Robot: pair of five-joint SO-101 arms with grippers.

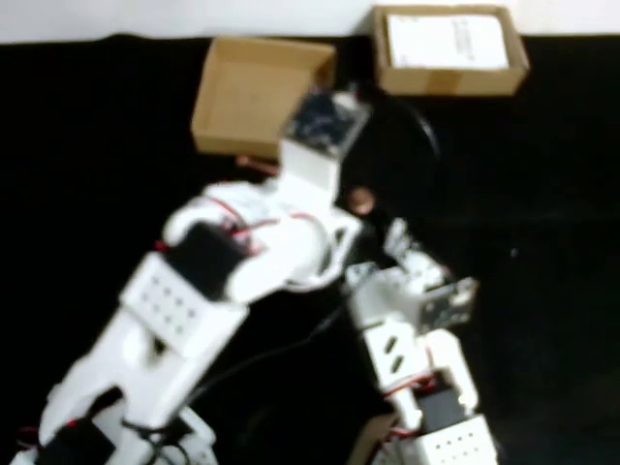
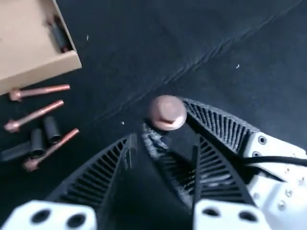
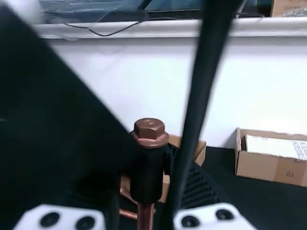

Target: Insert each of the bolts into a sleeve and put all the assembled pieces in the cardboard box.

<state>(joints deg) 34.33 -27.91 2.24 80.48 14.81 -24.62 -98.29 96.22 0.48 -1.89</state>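
Observation:
My right gripper point(image 3: 160, 153) is shut on a black sleeve point(image 3: 146, 177) with a copper bolt point(image 3: 149, 133) standing through it, head up. In the left wrist view the same bolt head point(image 2: 166, 112) sits just past my left gripper point(image 2: 164, 143), which is open with its fingers either side of the right gripper's ribbed fingers point(image 2: 225, 127). From above, the bolt head point(image 1: 360, 201) shows between the two arms. The open cardboard box point(image 1: 252, 92) lies at the back; one assembled piece point(image 2: 60, 33) rests inside it. Three loose bolts point(image 2: 36, 115) and three sleeves point(image 2: 50, 129) lie beside the box point(image 2: 29, 52).
A second cardboard box point(image 1: 450, 48) with a white sheet in it stands at the back right, also seen as a box point(image 3: 271, 160) in the right wrist view. The black mat point(image 1: 542, 242) is bare to the right of the arms. A white wall runs behind the table.

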